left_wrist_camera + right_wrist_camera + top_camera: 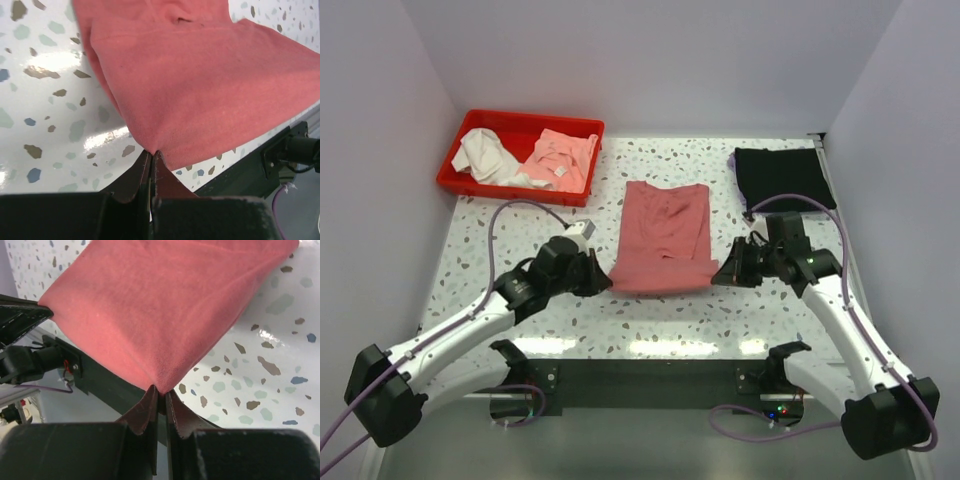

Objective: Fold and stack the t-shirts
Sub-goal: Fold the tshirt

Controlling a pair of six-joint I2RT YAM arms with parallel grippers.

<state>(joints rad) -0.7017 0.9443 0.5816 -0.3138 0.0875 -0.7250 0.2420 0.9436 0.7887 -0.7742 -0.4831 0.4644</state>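
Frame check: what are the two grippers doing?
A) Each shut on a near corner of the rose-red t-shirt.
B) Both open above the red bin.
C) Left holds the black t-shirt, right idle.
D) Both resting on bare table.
A: in the wrist views the left gripper and the right gripper each pinch a near corner of the rose-red t-shirt.

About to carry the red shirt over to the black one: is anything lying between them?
Nothing visible does. The left gripper and right gripper pinch the near corners of the red shirt; only bare table lies between it and the black shirt, far right. The bin is far left, out of the path.
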